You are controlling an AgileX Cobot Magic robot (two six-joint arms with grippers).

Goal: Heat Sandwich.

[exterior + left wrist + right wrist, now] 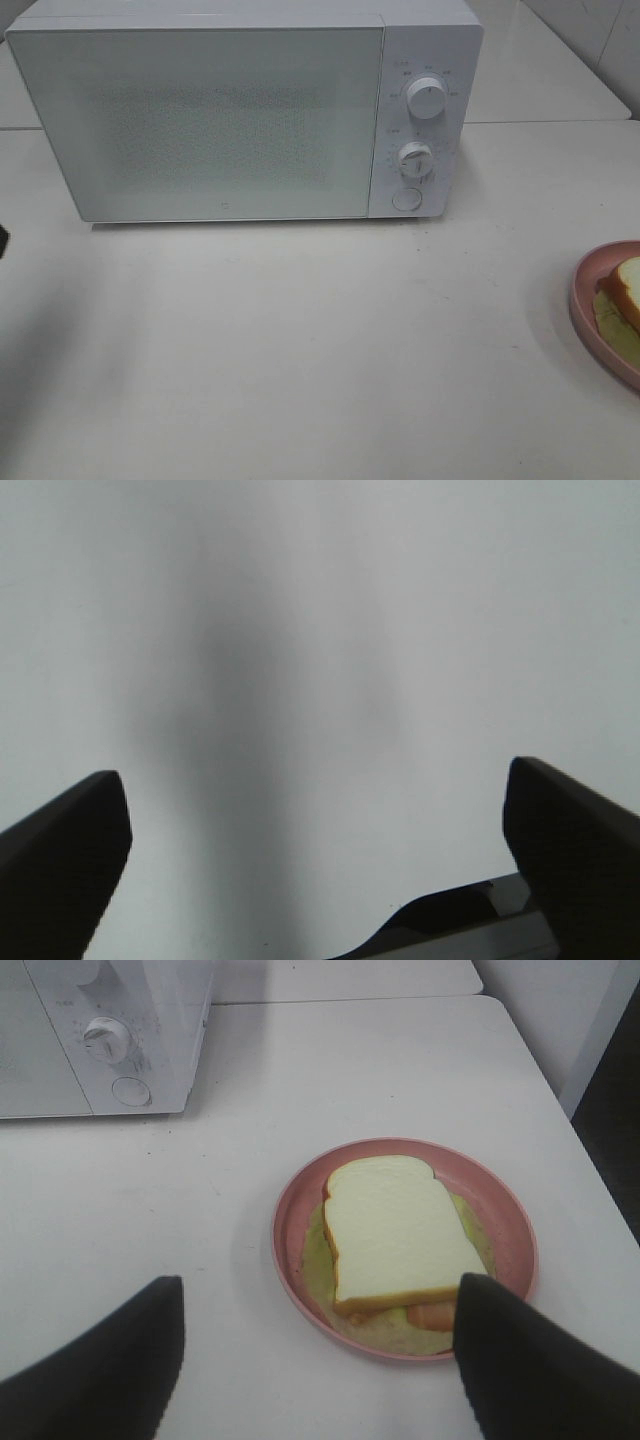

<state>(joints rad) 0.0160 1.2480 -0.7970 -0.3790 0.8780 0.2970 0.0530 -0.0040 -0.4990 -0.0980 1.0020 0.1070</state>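
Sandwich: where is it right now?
The sandwich lies on the pink plate at the table's right edge in the high view, right of the closed microwave.

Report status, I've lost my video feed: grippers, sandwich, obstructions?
Left gripper and right gripper open, empty. Sandwich on pink plate, untouched. Microwave door closed.

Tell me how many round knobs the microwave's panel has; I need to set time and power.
2: the upper knob sits near the top of the microwave panel, the lower knob beneath it, above a round button.
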